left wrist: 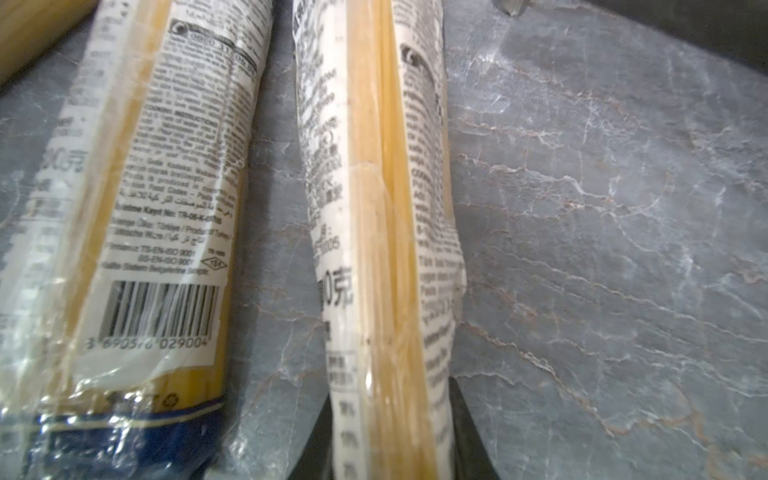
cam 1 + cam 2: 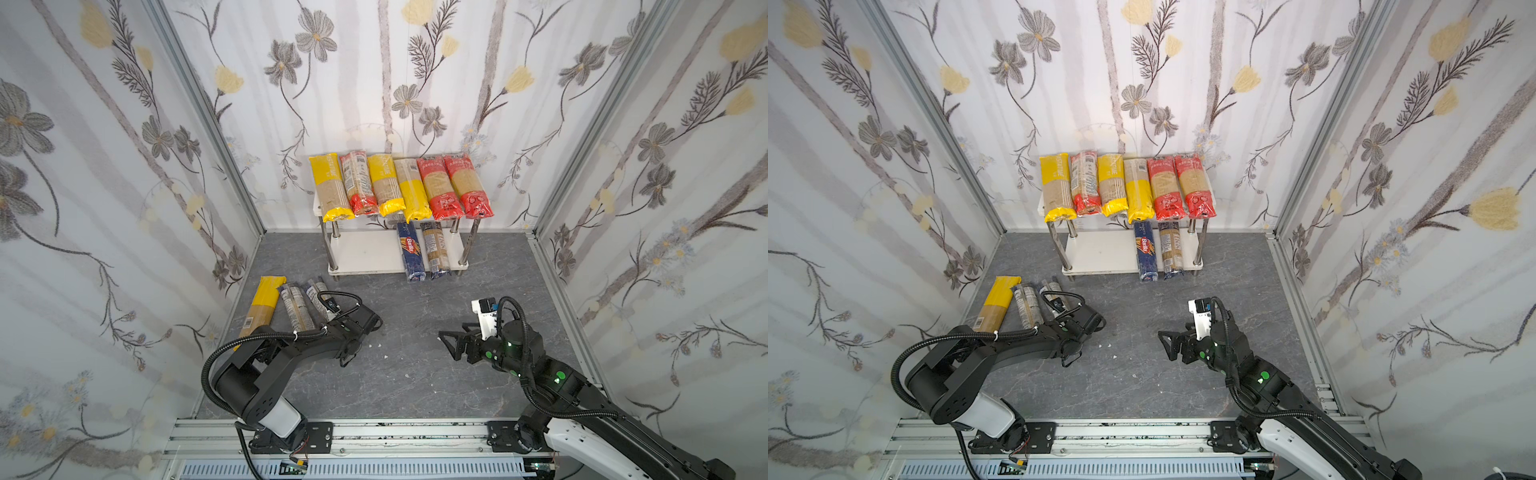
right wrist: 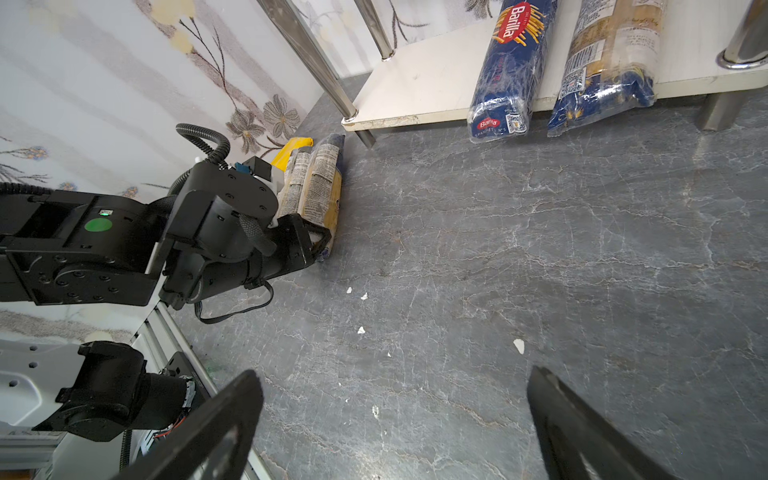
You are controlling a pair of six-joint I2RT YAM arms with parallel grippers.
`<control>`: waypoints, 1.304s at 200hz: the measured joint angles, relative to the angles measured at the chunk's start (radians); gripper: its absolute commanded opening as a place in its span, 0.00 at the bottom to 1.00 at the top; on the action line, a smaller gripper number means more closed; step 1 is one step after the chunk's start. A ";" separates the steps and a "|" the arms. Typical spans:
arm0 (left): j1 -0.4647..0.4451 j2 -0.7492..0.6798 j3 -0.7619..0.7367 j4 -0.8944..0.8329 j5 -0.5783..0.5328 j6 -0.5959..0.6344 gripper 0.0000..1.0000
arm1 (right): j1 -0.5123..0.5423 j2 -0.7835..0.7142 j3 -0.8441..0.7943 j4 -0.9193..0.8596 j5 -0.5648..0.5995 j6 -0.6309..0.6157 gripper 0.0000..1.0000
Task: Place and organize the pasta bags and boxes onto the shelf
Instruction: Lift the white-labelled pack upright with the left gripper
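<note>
Since the shelf (image 2: 365,252) at 12 o'clock of the desk (image 2: 415,374) carries six packs (image 2: 399,187) side by side on its top board, that tier looks full. Only the lower board has room. On it are the Barilla pack (image 2: 411,253) and a blue-ended pack (image 2: 436,249) just beside it toward 3 o'clock, both overhanging the front edge. Its 9 o'clock half is bare.

Three packs are left on the desk, grouped at about 9 o'clock near the left wall: yellow-ended pack (image 2: 262,307) outermost, middle printed pack (image 2: 296,309), outer printed pack (image 2: 316,293) on the group's 3 o'clock side.

Step in hand, my read: picking the outer printed pack. Left hand (image 1: 392,440) is clamped across it near its 6 o'clock end, one finger on each long side. The pack looks to be lying on the desk; can't tell if it's off the surface. The middle printed pack sits just beside it with a narrow gap between them.

Right hand (image 3: 392,378) is at about 4 o'clock, fingers wide apart, nothing between them, over bare desk.

Next move likely calls for:
- Lift straight up so the neighbour isn't dragged.
- Watch for droop, since the grip is near one end.
- Carry toward 12 o'clock and slide it in lengthwise at 9 o'clock of the Barilla pack, clear of the chrome legs (image 2: 332,249).

Two packs remain after that.
</note>
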 measured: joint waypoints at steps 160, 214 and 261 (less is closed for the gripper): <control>-0.343 -0.479 -0.215 -0.107 0.198 -0.074 0.00 | 0.031 0.014 0.040 0.000 0.037 0.034 1.00; -0.396 -0.581 -0.204 -0.145 0.220 0.007 0.00 | 0.036 0.003 0.062 -0.010 0.079 0.053 1.00; -0.402 -0.642 -0.174 -0.167 0.213 0.085 0.00 | 0.043 0.047 0.095 -0.010 0.087 0.054 1.00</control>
